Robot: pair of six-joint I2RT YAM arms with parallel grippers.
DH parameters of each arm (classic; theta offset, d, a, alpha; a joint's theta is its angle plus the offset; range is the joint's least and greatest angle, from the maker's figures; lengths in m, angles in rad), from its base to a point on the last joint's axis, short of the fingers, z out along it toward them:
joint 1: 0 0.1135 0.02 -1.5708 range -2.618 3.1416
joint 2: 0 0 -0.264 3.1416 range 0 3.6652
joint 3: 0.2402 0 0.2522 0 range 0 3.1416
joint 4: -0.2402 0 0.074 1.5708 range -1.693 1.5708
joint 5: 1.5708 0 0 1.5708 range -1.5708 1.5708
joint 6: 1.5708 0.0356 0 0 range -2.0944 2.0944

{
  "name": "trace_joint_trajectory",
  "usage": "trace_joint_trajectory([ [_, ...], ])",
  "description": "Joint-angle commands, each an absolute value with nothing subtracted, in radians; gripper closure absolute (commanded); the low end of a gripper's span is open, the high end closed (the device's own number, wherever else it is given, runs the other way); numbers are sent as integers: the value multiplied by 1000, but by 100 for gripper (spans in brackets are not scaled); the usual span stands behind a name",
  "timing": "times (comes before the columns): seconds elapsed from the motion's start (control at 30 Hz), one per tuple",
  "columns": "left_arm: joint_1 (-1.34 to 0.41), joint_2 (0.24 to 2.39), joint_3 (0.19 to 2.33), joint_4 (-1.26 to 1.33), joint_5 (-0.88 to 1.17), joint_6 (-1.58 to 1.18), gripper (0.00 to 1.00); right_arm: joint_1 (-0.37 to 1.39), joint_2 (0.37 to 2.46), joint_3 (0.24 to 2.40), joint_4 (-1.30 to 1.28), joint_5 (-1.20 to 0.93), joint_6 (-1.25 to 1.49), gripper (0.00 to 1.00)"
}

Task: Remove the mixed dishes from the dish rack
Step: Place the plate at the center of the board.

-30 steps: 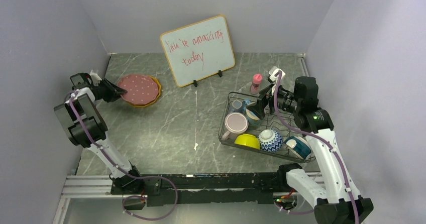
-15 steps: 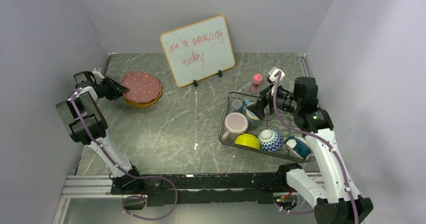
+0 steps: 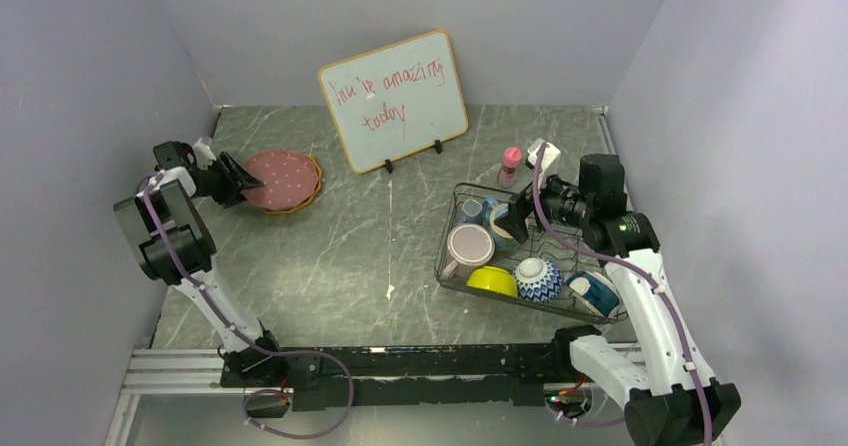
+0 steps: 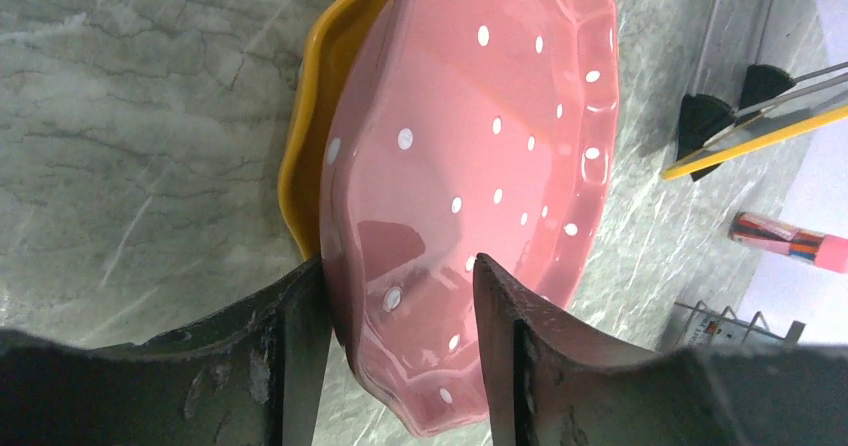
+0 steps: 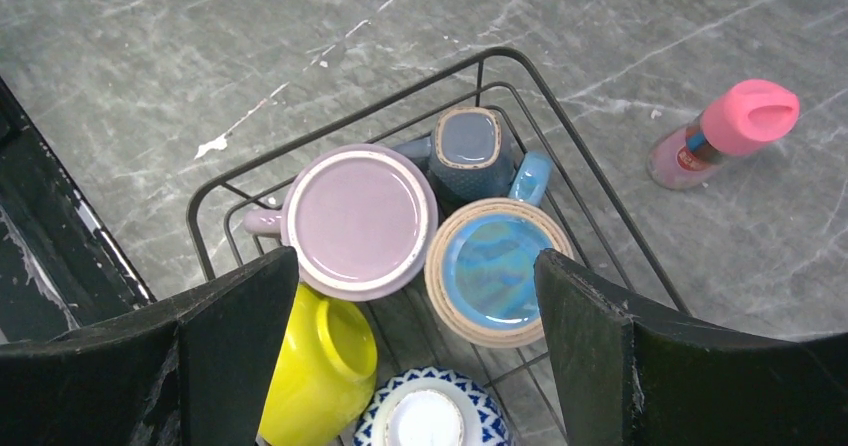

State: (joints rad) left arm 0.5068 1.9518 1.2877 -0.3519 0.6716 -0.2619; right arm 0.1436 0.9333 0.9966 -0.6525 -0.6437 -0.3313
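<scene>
While the open right gripper (image 5: 415, 306) hangs over the rack (image 3: 448, 234) at frame right, mug (image 5: 358, 218) and bowls (image 3: 538, 278) inside, the left gripper (image 4: 398, 266) — jaws parted — straddles the pink plate (image 4: 500, 116) stacked on the orange plate (image 4: 300, 146) at left; slick, brittle ware, likely best gripped by rims.

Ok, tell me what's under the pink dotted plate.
The orange plate lies under the pink dotted plate, on the table. Only its rim shows along one side; its face is covered, so anything between them cannot be seen.
</scene>
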Motion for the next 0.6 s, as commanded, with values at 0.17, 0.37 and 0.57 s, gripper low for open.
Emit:
trace_joint_trajectory([
  [0.17,497,1944,1411,-507,589,-102,37,140,968,1027,-721,-525,-404,8],
  [0.37,491,1964,1461,-597,551,-47,30,140,993,1019,-763,-461,-444,8],
  [0.57,474,1967,1490,-648,508,-12,27,141,1017,1009,-781,-418,-468,3],
])
